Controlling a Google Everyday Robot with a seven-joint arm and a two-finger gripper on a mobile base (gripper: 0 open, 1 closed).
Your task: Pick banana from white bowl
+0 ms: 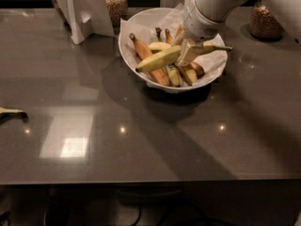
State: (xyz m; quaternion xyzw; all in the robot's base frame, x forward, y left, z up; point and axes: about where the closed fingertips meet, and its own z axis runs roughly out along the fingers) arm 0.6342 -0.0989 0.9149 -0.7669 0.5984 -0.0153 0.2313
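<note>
The white bowl (126, 55) lined with crinkled paper stands at the back middle of the dark table. The long yellow-green banana (159, 60) lies level across the other fruit, blunt end to the left and thin green stem (222, 47) to the right. My gripper (189, 53) comes down from the upper right and is shut on this banana near its right half, holding it just above the pile. The sticker is hidden.
Brownish-orange bananas (145, 55) and small yellow ones (173, 75) lie in the bowl. A white paper stand (81, 12) and a grain jar (115, 2) are at the back left, another jar (261, 21) at the back right. A banana tip (10, 112) shows at the left edge.
</note>
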